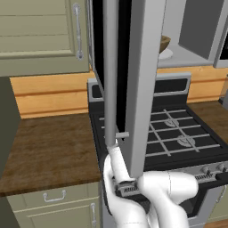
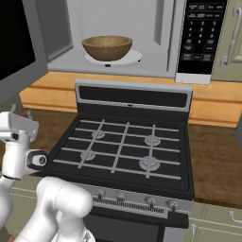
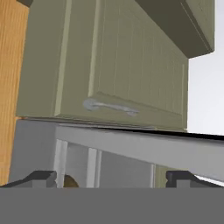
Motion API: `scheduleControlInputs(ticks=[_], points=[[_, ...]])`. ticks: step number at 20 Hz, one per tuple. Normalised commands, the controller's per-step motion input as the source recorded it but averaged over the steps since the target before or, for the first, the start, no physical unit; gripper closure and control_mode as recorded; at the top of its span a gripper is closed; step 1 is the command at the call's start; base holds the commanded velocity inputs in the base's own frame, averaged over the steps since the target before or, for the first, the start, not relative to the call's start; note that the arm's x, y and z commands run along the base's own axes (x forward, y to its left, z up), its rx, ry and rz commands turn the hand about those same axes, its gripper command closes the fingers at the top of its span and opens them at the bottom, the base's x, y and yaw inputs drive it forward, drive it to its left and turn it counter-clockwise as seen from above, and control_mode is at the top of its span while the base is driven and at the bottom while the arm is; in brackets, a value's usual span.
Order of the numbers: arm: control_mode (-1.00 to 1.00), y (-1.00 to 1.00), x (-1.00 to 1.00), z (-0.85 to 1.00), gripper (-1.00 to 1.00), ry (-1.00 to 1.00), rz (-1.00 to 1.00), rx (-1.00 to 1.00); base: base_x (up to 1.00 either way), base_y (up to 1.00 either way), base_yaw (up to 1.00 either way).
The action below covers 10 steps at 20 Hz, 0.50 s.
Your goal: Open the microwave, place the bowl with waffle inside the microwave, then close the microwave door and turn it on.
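I see one bowl (image 2: 107, 47) on the turntable (image 2: 133, 57) inside one microwave (image 2: 156, 71), its door (image 1: 140, 80) swung wide. My gripper (image 3: 111, 178) is released, empty. Below, one stove (image 2: 124, 146), four burners.

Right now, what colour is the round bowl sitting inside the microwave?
Tan-brown, like wood: the round bowl shows best in the right base view.

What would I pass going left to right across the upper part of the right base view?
Open microwave door → bowl with waffle on the white turntable inside the microwave → black control panel → beige cabinet door handle.
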Motion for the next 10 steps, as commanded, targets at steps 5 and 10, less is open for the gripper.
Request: scheduleControlInputs(ticks=[5,10], points=[[-1.00,0.44,-0.33,0.00,-1.00,-0.23,-0.01,0.00,0.00,0.00,0.00],[-1.00,0.55,-0.26,0.09,-1.00,-0.19,0.00,0.00,0.00,0.00,0.00]])
